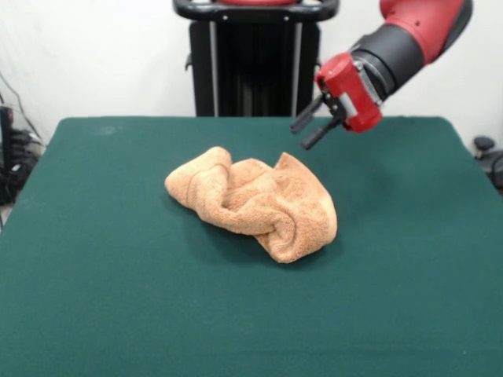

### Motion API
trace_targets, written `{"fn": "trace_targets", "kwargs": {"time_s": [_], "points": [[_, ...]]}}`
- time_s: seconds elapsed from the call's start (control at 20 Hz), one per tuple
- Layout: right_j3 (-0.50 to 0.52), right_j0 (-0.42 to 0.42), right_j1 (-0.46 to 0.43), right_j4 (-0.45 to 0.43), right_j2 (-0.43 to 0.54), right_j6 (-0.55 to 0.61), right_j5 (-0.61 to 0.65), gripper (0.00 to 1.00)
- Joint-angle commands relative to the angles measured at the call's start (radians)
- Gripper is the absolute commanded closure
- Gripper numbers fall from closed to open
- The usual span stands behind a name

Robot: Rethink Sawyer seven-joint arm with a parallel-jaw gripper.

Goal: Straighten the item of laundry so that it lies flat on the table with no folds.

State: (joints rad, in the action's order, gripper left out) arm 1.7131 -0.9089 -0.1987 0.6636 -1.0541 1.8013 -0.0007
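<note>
Front view: crumpled towel [255,204] bunched on table [94,259]; claw [308,130] empty, fingers apart.

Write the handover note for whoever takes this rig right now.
Gripper: open, empty, raised above the table's far side, clear of the towel.
Towel: crumpled in a bunched heap near the middle of the green table, folded over itself, no edge laid out.
Done: nothing visible yet.
Left: grasp an edge or corner, pull the towel out, and spread it until it lies flat with no folds.
</note>
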Motion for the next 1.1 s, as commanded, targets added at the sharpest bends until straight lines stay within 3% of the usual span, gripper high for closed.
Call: {"fn": "trace_targets", "kwargs": {"time_s": [0.05,0.55,1.1], "points": [[-0.083,0.054,0.062,-0.03,0.191,0.178,-0.039,0.0],[-0.065,0.072,0.114,-0.067,0.239,0.168,-0.057,0.0],[-0.119,0.045,-0.017,-0.019,0.22,0.192,-0.046,0.0]]}}
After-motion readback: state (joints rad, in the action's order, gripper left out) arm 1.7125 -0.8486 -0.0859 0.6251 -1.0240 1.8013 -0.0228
